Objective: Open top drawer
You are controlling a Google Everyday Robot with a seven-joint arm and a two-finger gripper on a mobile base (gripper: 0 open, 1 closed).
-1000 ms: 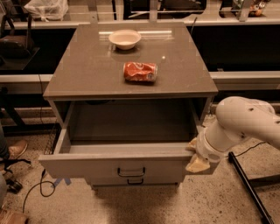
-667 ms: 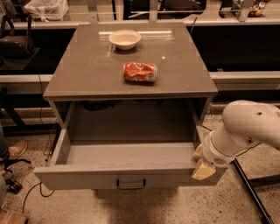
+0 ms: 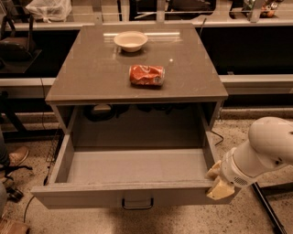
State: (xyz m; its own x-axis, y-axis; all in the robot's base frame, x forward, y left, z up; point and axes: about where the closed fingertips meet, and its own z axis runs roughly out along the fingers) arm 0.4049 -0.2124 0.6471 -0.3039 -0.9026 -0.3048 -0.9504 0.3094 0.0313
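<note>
Camera view: the top drawer (image 3: pixel 91 197) stands pulled far out from the grey cabinet (image 3: pixel 91 77). Its deep grey box is open to the camera. A small dark bar handle (image 3: pixel 137 204) sits at the centre of the drawer's flat front.

The gripper (image 3: pixel 217 181) is at the drawer's right front corner, touching or just beside the end of the front panel. One tan pad lies on the inner side of that corner and the other on the outer side. Whether the gripper is clenched on the panel or released cannot be told. The white arm (image 3: pixel 270 146) reaches in from the right of the drawer.

Above and behind the drawer, on the cabinet's top, lies a crushed red soda can (image 3: pixel 147 75) on its side. A pale bowl (image 3: pixel 131 40) stands farther back from the drawer than the can. A plastic bag (image 3: pixel 48 8) rests on a counter well behind the drawer, to the left. A brown shoe (image 3: pixel 16 156) shows on the speckled floor (image 3: pixel 183 221), left of the drawer.
</note>
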